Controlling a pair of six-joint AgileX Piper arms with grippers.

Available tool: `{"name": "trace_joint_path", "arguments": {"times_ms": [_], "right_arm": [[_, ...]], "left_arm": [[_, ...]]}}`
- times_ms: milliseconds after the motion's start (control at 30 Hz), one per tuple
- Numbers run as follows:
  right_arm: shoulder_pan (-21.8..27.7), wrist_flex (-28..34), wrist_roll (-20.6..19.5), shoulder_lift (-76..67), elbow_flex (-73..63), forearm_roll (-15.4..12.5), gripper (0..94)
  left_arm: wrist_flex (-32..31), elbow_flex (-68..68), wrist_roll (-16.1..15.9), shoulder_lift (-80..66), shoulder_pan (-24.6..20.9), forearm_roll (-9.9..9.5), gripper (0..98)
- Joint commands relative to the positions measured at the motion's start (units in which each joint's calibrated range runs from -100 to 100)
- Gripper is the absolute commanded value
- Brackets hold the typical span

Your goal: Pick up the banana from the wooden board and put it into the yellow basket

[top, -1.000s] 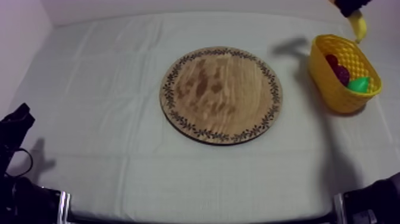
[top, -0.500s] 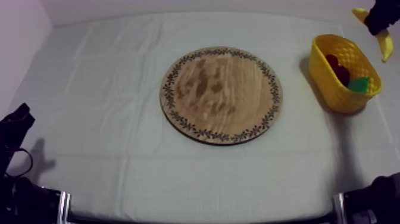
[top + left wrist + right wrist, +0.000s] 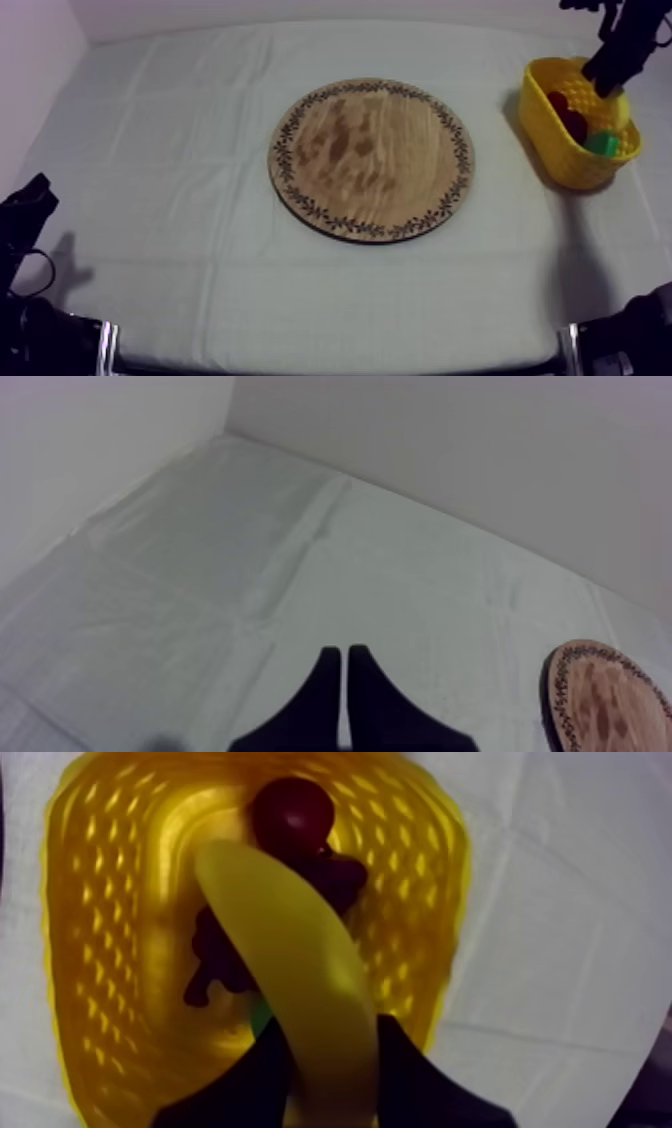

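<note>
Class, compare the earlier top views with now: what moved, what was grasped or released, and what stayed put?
The right gripper, still shut on the banana, swung round behind the yellow basket and then came down over it. Nothing was let go. The wooden board, the basket and the left gripper stayed put.

Our right gripper (image 3: 330,1044) pinches the banana (image 3: 290,942); past the jaws, the yellow basket (image 3: 110,922) holds grapes (image 3: 215,967) and a small red fruit (image 3: 292,814).
</note>
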Motion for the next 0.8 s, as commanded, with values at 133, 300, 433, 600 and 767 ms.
{"name": "trace_joint_path", "arguments": {"times_ms": [133, 300, 433, 600, 767], "right_arm": [[-0.7, -1.4, -0.4, 5.6, -1.0, -0.7, 18.4], [-1.4, -3.7, -1.0, 8.2, -1.2, -0.5, 27.0], [-1.4, -4.3, -1.2, 9.4, -2.4, -0.7, 46.0], [-1.4, -4.3, -1.2, 9.7, -3.0, -1.0, 68.4], [-1.4, -3.6, -0.6, 8.2, -2.4, -1.6, 79.0]], "left_arm": [[0.0, 0.0, 0.0, 0.0, 0.0, 0.04, 0.1], [0.0, 0.0, 0.0, 0.0, 0.0, 0.04, 0.1], [0.0, 0.0, 0.0, 0.0, 0.0, 0.04, 0.1], [0.0, 0.0, 0.0, 0.0, 0.0, 0.04, 0.1], [0.0, 0.0, 0.0, 0.0, 0.0, 0.04, 0.1]]}}
